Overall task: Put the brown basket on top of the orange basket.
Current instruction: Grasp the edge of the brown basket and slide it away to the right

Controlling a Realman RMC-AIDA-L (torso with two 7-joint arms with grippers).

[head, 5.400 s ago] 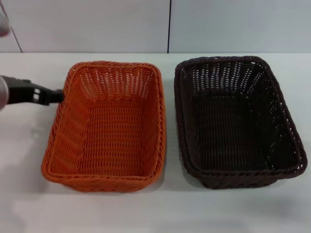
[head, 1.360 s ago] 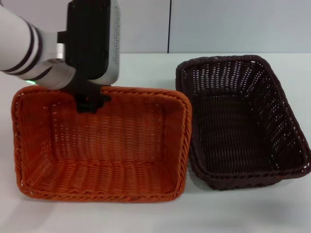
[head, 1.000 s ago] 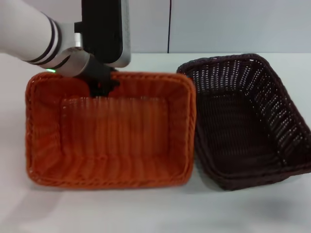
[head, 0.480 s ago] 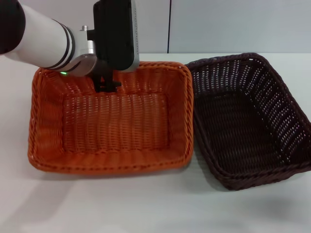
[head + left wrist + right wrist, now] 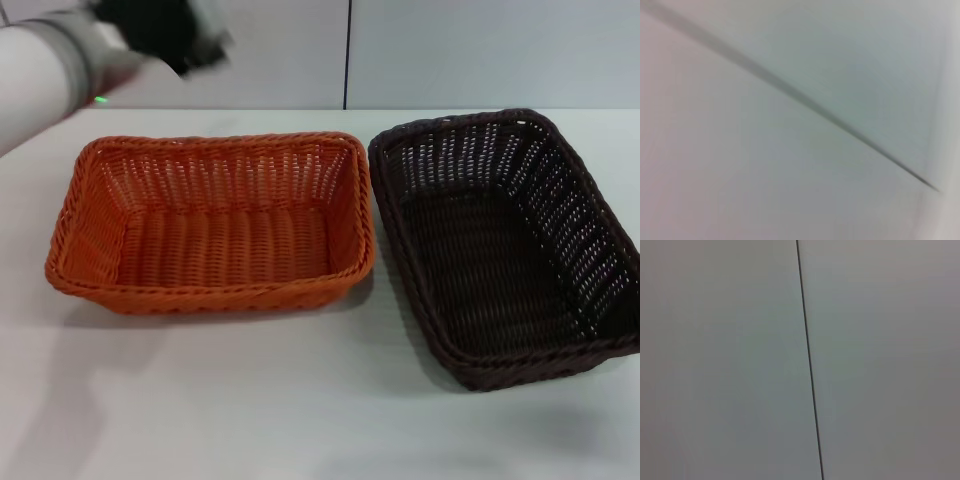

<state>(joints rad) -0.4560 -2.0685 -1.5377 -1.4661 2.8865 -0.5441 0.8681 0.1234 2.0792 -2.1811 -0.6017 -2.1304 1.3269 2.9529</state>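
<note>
The orange basket (image 5: 210,225) sits flat on the white table at the left, long side facing me, empty. The brown basket (image 5: 505,240) sits to its right, empty, its back left corner close to the orange basket's right end; I cannot tell whether they touch. My left gripper (image 5: 165,30) is raised high above and behind the orange basket's back left corner, blurred, clear of both baskets. The right arm is out of view. Both wrist views show only a pale wall with a dark seam.
The white table (image 5: 300,400) runs from the front edge back to a grey wall with a vertical dark seam (image 5: 348,55) behind the baskets. My left arm's white sleeve (image 5: 40,70) fills the top left corner.
My left gripper let go of the orange basket's back rim and rose up and away to the left. The orange basket dropped flat onto the table. The brown basket stayed put.
</note>
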